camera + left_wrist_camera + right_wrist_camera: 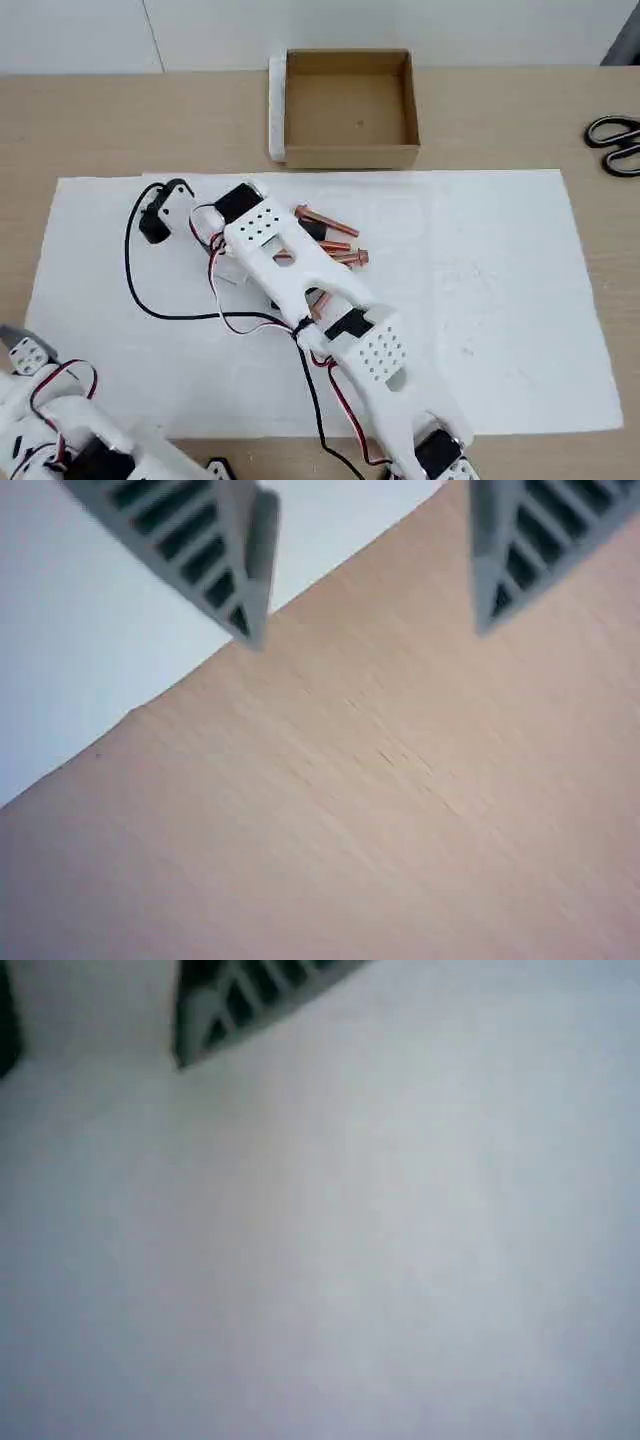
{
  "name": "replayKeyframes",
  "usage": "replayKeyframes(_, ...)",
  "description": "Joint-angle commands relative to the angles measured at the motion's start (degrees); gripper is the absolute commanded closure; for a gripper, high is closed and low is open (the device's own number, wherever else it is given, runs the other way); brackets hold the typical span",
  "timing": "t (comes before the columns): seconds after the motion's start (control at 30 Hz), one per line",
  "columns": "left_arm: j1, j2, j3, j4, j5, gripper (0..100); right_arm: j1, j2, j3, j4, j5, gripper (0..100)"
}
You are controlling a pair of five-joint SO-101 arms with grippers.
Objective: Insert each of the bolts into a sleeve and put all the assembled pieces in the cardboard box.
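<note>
Centrally, white right arm [320, 275] stretching across white paper sheet [500, 300], covering part of cluster of copper-coloured metal pieces [328, 223] (bolts or sleeves, cannot tell which); several poking out beside arm, one showing under it. At arm's end, right gripper [232, 265] hanging close over sheet, grip state impossible to tell. Meanwhile left gripper [367, 635] hovering over light wooden table [400, 830] at sheet's edge, jaws gaping wide. Beyond sheet's far edge, brown square cardboard box [350, 157] sitting open on table. Near table's right edge, black-handled scissors [612, 143] lying.
</note>
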Motion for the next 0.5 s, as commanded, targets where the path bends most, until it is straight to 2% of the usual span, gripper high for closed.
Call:
replayKeyframes(0.0, 0.00, -0.79, -0.31, 0.09, 0.18, 87, 2.15, 0.84, -2.37, -1.80, 0.35, 77.2)
replayKeyframes(0.2, 0.18, -0.79, -0.31, 0.09, 0.26, 87, 3.47, 1.19, -2.37, -1.80, 0.00, 93.3)
replayKeyframes(0.47, 0.18, -0.79, -0.31, 1.67, 0.26, 87, 4.18, 0.84, -4.57, -1.10, -1.93, 94.6)
